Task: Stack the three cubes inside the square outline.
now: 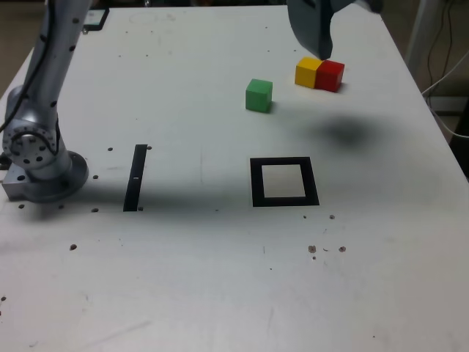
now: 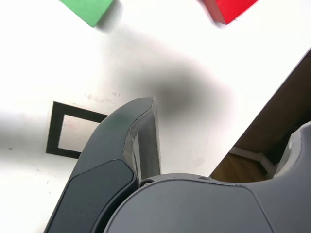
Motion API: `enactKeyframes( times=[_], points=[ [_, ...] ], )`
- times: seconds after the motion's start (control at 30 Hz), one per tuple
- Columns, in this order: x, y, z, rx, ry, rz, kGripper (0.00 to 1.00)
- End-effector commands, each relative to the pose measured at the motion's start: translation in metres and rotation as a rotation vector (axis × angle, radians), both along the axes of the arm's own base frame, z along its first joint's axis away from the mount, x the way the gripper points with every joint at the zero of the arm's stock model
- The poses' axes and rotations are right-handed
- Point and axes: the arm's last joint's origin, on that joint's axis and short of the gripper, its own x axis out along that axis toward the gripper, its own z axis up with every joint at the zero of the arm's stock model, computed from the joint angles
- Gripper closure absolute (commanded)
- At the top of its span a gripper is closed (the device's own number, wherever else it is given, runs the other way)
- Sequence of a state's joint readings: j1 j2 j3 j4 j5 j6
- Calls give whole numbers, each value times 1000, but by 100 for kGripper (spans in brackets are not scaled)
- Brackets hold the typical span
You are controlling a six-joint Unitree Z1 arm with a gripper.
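Found black square outline (image 1: 257, 183) unfilled | must still stack green (image 1: 259, 97), yellow (image 1: 305, 72), red cubes (image 1: 330, 76) toward table's (image 1: 176, 293) far edge | noted gripper (image 2: 226, 114) spread, empty

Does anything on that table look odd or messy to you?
Small dark specks and chips mar the white tabletop, a few near the black square outline, so the surface looks worn. The green cube sits upright; nothing looks spilled.

The Z1 arm's grey link (image 1: 53, 62) rose from its round base (image 1: 50, 172) at the exterior view's left, leaning slightly toward that view's right and leaving by its top edge. High up, the gripper (image 2: 229, 112) hung with one curved grey finger (image 1: 314, 28) pointing down, its jaws spread wide.
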State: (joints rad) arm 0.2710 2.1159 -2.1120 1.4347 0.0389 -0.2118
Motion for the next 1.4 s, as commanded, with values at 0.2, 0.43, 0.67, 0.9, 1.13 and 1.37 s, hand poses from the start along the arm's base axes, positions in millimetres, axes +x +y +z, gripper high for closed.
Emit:
enactKeyframes(
  times=[0.2, 0.43, 0.67, 0.9, 1.13, 1.37],
  points=[
    [8, 14, -14, 0, 25, 134, 3],
    [12, 18, -19, 40, 31, 255, 2],
    [29, 24, -31, 43, 21, 301, 2],
    [48, 37, -49, 30, 14, 333, 2],
    [51, 59, -59, 26, 7, 388, 2],
    [52, 76, -72, 34, 13, 439, 3]
  ],
)
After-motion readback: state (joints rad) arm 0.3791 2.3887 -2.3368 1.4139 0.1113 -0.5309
